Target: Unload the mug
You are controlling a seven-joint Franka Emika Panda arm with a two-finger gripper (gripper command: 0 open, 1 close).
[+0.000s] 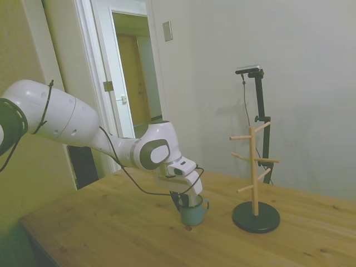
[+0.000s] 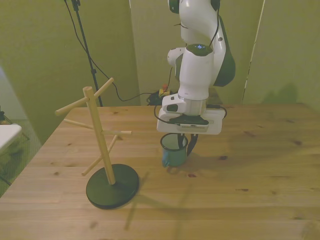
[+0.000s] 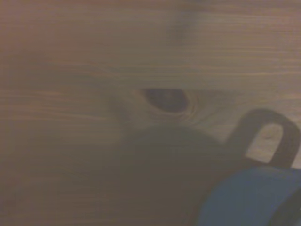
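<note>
Gripper [image 1: 185, 201] is sitting right at the mug [image 1: 193, 212], pointing down from the white arm [image 1: 83, 125]. We are seeing dark fingers [image 1: 177, 200] reaching to the mug's rim in the side view, and one dark finger [image 2: 192, 143] dropping beside the rim in the front view. We cannot tell whether the fingers are apart or clamped on the rim.

We are seeing the mug [image 2: 173, 151] standing upright on the wooden table [image 1: 111, 228], off the peg stand [image 1: 255, 183]. In the side view its loop handle [image 1: 206, 205] is sticking out toward the stand. In the front view the mug is sitting near the table's middle, with the peg stand [image 2: 104, 150] on the front view's left, apart from it. All visible pegs are bare.

Wrist view is blurry: we are making out a blue mug wall [image 3: 244, 197], the handle's dark loop-shaped shadow [image 3: 265, 141], and a dark knot [image 3: 167, 100] in the wood grain.
</note>
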